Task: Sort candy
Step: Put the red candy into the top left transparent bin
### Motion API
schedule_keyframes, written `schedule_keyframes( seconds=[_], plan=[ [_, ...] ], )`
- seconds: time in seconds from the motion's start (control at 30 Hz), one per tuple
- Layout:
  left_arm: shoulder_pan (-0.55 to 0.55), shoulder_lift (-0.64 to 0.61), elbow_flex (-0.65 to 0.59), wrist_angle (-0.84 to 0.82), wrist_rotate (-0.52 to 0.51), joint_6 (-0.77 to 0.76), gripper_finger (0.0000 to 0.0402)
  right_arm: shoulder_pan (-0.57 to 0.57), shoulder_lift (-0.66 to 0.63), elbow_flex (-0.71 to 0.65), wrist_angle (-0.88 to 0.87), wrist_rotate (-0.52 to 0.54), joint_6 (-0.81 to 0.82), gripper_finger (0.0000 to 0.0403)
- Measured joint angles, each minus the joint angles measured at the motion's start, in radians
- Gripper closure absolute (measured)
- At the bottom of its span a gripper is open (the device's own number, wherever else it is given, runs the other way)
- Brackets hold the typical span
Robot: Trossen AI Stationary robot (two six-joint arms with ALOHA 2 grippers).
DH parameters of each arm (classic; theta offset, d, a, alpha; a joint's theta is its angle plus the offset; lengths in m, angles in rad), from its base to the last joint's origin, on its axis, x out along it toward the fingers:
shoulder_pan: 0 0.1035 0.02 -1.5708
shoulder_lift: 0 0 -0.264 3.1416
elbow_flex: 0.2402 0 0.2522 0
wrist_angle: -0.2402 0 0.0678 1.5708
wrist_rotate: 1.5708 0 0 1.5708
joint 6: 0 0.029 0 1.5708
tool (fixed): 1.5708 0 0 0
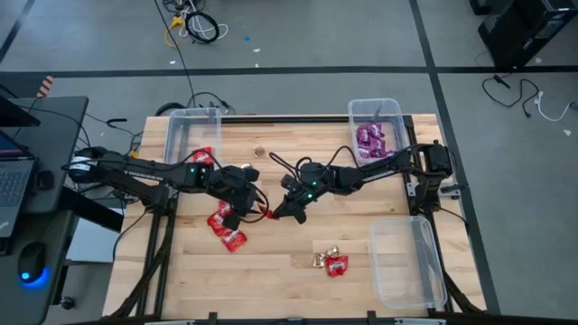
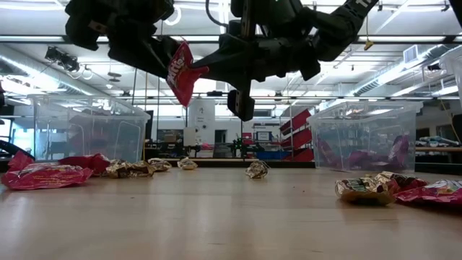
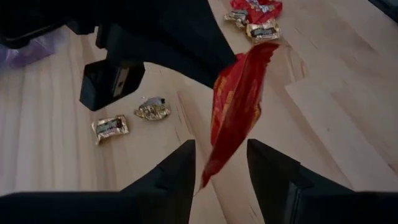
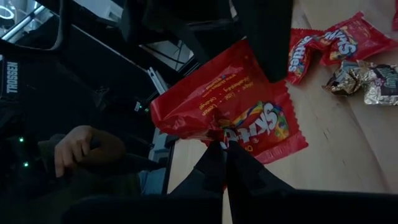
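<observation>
Now red packet (image 4: 233,112) pinched — right fingers (image 4: 214,165).

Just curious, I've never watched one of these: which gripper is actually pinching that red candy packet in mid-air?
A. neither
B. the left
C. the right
C: the right gripper is shut on the red packet's edge, while the left gripper stands open around it.

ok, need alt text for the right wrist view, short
A red Skittles packet hangs above the wooden table, pinched at its edge by the shut right gripper. Beyond it lie more red packets and gold-wrapped candies; a person's hand shows in the dark background.
</observation>
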Motion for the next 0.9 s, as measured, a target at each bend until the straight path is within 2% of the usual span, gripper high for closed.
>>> schedule_keyframes(
  seconds=[0.3,0.7,0.9],
  plan=[
    [0.000,-0.002,0.000,0.004,0.009,0.019,0.0262,-0.003,0.000,0.000,0.000,0.000,-0.011,0.0403],
    [0.000,-0.002,0.000,0.003,0.014,0.019,0.0379,-0.004,0.000,0.000,0.000,0.001,-0.011,0.0396],
    [0.001,-0.002,0.000,-0.025,0.014,0.014,0.0392,-0.004,0.000,0.000,-0.001,0.000,-0.008,0.0358]
  ],
)
